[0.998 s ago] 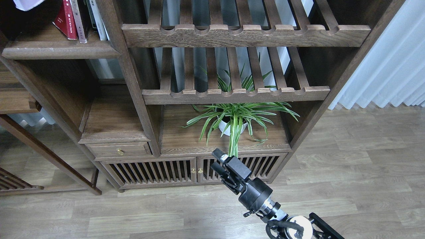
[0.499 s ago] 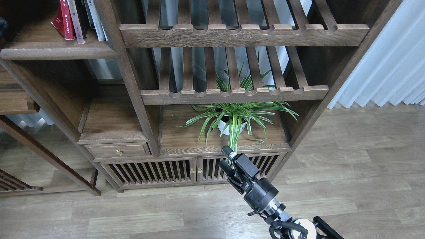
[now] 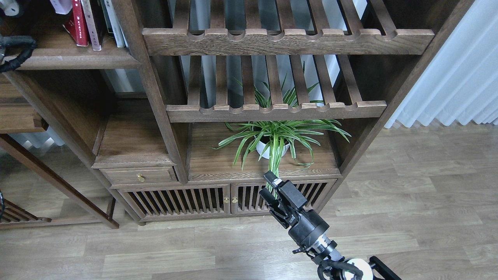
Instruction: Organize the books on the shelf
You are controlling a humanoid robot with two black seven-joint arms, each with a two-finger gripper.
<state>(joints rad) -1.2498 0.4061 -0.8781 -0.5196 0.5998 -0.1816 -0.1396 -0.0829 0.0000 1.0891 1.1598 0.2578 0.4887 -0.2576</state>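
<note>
The shelf (image 3: 78, 62), a solid dark-brown board with a rounded lip, is at the top left. Several books stand on it, cut off by the top edge: a bright red book (image 3: 79, 23), a grey-brown one (image 3: 93, 25) and a white-spined one (image 3: 114, 23). A pale lavender-white book corner (image 3: 60, 6) shows just left of the red book. A black cable (image 3: 15, 50) and a white part (image 3: 7, 6) of my left arm show at the left edge; its gripper is out of view. My right gripper (image 3: 268, 186) is open and empty, low before the cabinet doors, far from the books.
Two slatted racks with notched rails (image 3: 288, 41) (image 3: 276, 111) fill the middle. A spider plant in a white pot (image 3: 272, 144) stands on the low board, its leaves hanging just above my right gripper. A small drawer (image 3: 138, 175) and slatted doors (image 3: 229, 200) lie below. White curtains (image 3: 455, 77) hang at right.
My right gripper has moved a little right and down. My left arm's cable has come in at the top left, and the pale book corner now shows next to the red book.
</note>
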